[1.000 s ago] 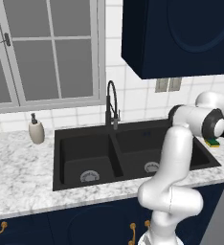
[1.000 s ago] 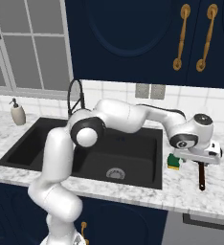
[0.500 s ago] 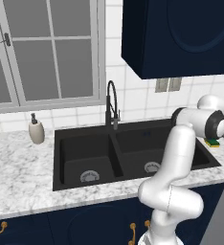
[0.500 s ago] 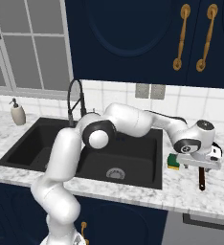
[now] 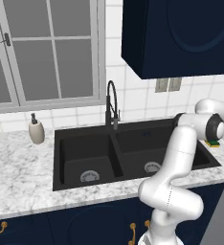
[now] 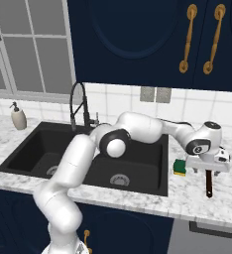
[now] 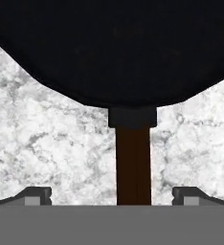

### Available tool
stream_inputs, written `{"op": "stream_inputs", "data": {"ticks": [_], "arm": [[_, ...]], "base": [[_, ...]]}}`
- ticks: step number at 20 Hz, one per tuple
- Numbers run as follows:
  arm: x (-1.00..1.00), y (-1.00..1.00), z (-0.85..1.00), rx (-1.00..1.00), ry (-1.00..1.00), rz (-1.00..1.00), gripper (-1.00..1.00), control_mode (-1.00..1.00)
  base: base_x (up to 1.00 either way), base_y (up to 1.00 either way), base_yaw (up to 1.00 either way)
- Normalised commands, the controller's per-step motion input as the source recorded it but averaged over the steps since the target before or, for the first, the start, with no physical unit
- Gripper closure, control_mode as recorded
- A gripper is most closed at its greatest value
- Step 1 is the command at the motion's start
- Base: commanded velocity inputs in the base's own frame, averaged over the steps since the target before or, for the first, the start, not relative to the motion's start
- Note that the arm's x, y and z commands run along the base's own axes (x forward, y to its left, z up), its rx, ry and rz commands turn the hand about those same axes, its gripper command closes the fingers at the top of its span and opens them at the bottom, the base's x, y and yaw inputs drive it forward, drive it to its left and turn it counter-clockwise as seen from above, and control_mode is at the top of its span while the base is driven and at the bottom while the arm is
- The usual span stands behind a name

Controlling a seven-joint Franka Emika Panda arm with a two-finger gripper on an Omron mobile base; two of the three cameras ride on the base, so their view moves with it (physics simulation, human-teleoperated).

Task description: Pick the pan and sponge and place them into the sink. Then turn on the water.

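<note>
Black and matte, the sink [image 6: 24,149] occupies the centre of both base views, and both basins hold nothing but their silver drains. No stream falls from the faucet [image 5: 112,103], so the water is off. None of the task's three steps is complete.

Position of the task items:
- The pan [image 7: 109,48] fills the upper part of the hand view, resting on the marble counter [image 7: 47,143]. Its dark handle [image 7: 133,162] runs down the middle of that frame toward the bottom edge.
- In the right base view the handle [image 6: 208,183] shows at the right of the frame, below the hand, on the counter right of the sink.
- The sponge [image 6: 179,167] lies just beside the sink's right edge, left of the hand. In the left base view it sits at the right edge of the frame [image 5: 212,142], partly behind the arm.

State of the gripper [image 7: 112,194]: the jaws stand fully apart, one fingertip [image 7: 35,195] at the lower left and the other at the lower right of the hand view, with the handle centred between them and touching neither. Nothing is held.

Judgement: the step in hand is the grasp of the pan by its handle. Remaining work is the pan transfer, the sponge transfer, then the faucet.
</note>
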Motion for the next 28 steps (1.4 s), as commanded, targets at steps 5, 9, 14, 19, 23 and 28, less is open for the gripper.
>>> {"op": "stream_inputs", "data": {"ticks": [5, 9, 14, 19, 23, 28], "arm": [[0.25, -0.21, -0.2, 0.07, 0.03, 0.0, -1.0, -1.0], [0.12, -0.15, -0.26, 0.06, 0.01, 0.01, 1.0, -1.0], [0.01, -0.02, -0.22, 0.0, 0.0, 0.01, 1.0, -1.0], [-0.3, 0.11, 0.06, 0.0, 0.01, 0.15, 1.0, -1.0], [-0.83, 0.8, 0.07, -0.09, -0.14, 0.26, 1.0, -1.0], [-0.76, 1.0, 0.06, -0.07, -0.31, 0.21, 1.0, -1.0]], "base": [[0.0, 0.0, 0.0], [0.0, 0.0, 0.0], [0.0, 0.0, 0.0], [0.0, 0.0, 0.0], [0.0, 0.0, 0.0], [0.0, 0.0, 0.0]]}}
